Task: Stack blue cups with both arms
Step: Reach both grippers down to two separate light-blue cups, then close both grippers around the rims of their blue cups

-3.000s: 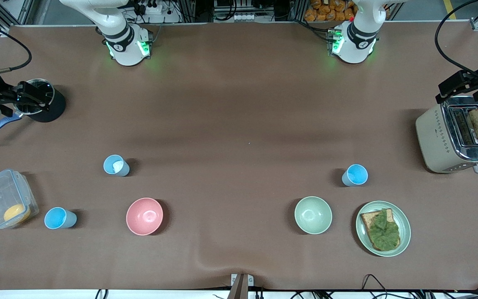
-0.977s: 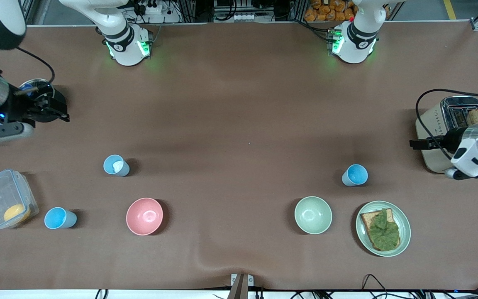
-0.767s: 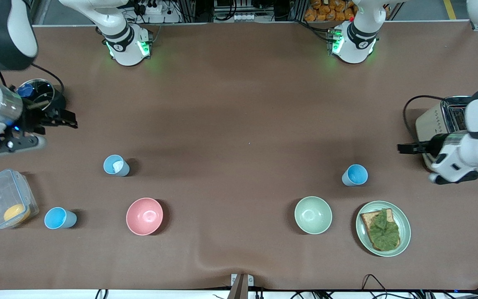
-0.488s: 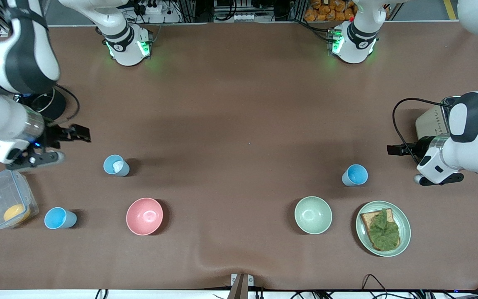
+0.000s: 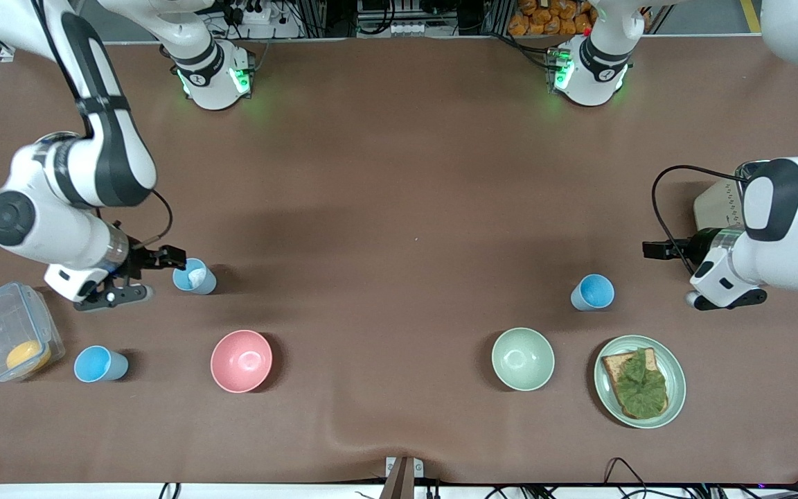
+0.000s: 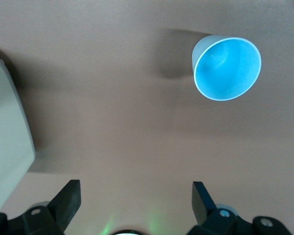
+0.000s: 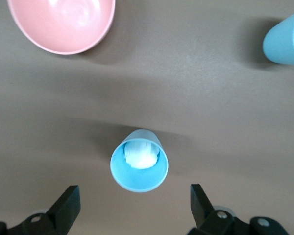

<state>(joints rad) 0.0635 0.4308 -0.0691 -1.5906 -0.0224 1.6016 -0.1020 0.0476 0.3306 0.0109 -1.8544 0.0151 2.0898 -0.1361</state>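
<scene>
You are looking at a brown worktop [image 5: 399,173]. The toaster [image 5: 717,204] is sitting beside your open left pincer [image 5: 655,249], near one blue cup [image 5: 592,292]. Your open right pincer [image 5: 170,258] is hovering just beside a white-filled blue cup [image 5: 194,276]; pink bowl [image 5: 241,360] is lying nearer the camera.

Even, fairly bright overhead light falls on the brown table [image 5: 399,173], matte and free of glare. Soft shadows of the arms band its middle, and short ones lie beside each cup [image 5: 194,276] and bowl [image 5: 241,360]. Green lamps glow at both bases. The wrist views are slightly soft, with the fingers [image 7: 66,204] dark.
</scene>
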